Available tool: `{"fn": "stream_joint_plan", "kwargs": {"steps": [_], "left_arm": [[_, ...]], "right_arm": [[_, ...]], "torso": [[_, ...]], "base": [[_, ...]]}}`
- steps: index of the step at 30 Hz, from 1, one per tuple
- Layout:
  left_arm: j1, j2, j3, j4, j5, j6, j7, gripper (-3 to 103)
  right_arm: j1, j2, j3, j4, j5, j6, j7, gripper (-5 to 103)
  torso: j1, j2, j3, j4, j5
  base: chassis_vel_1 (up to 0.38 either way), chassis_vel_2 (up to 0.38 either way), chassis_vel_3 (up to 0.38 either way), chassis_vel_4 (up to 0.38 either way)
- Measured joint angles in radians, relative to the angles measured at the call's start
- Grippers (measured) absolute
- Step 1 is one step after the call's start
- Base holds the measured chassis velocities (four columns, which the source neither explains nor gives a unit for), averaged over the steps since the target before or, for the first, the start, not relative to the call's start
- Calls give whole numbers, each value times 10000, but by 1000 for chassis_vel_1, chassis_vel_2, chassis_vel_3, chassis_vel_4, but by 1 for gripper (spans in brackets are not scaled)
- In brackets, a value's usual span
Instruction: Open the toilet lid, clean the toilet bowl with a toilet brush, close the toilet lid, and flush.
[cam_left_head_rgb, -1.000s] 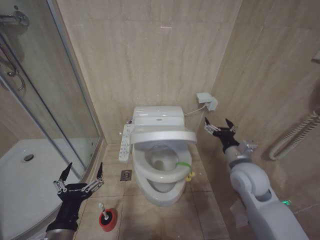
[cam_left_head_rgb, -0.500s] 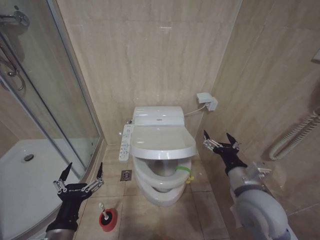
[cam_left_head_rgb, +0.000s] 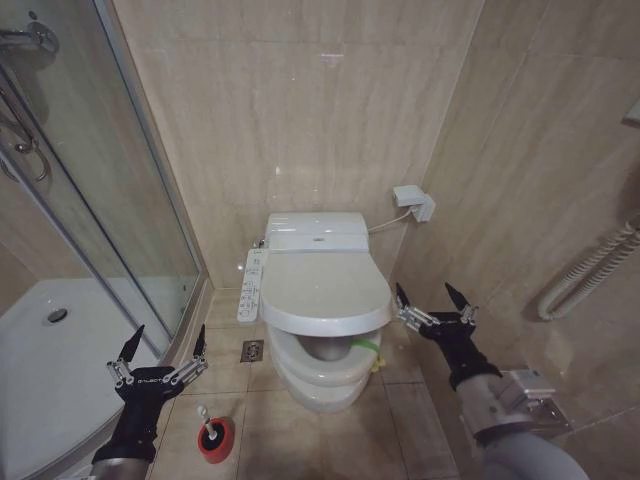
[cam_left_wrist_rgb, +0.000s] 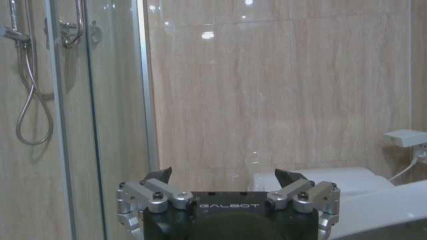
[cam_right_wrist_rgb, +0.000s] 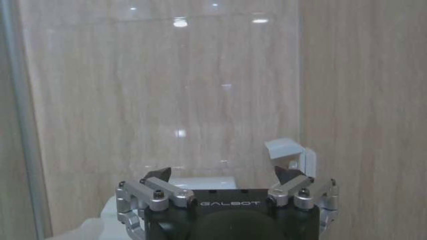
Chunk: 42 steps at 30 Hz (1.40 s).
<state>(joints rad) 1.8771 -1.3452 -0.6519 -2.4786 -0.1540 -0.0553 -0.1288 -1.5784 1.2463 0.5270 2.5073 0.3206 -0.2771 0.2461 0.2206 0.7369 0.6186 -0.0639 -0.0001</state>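
Lid (cam_left_head_rgb: 322, 291) hangs nearly flat over the toilet bowl (cam_left_head_rgb: 318, 388), not quite seated, its front edge lifted enough that the ring seat and a yellow-green tag show beneath, its long axis running from the tank out toward the robot. The right gripper (cam_left_head_rgb: 433, 310) is just off the lid's right edge, level with its front half, fingers spread wide and gripping nothing; the lid lies to its left, close but apart, with a clear gap between the nearer fingertip and the rim. That makes the right arm the nearer one by far, and I'd judge any last press to seat the lid would come sideways and down from there. The left gripper (cam_left_head_rgb: 160, 358) hovers low beside the glass shower door, well apart from the toilet, also spread open and empty. Just below and in front of it the toilet brush (cam_left_head_rgb: 205, 423) stands in its red holder (cam_left_head_rgb: 215, 440) on the floor tiles
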Motion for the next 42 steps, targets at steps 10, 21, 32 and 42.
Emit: {"fn": "stream_joint_plan", "kwargs": {"steps": [10,21,32,42], "left_arm": [[0,0,0,0,0,0,0,100],[0,0,1,0,0,0,0,100],[0,0,0,0,0,0,0,100],[0,0,0,0,0,0,0,100]], "right_arm": [[-377,682,79,-27,-441,-74,-448,100],[-628,803,508,-54,-222,-423,-647,100],[-1031,1975,923,-64,-638,-128,-1262,100],[-759,2219,2118,-71,-700,-198,-2417,100]], "torso": [[1,0,0,-1,0],[1,-1,1,1,0],[1,-1,1,-1,0],[1,-2,1,0,1]], "base": [[0,0,0,0],[0,0,0,0],[0,0,0,0],[0,0,0,0]]}}
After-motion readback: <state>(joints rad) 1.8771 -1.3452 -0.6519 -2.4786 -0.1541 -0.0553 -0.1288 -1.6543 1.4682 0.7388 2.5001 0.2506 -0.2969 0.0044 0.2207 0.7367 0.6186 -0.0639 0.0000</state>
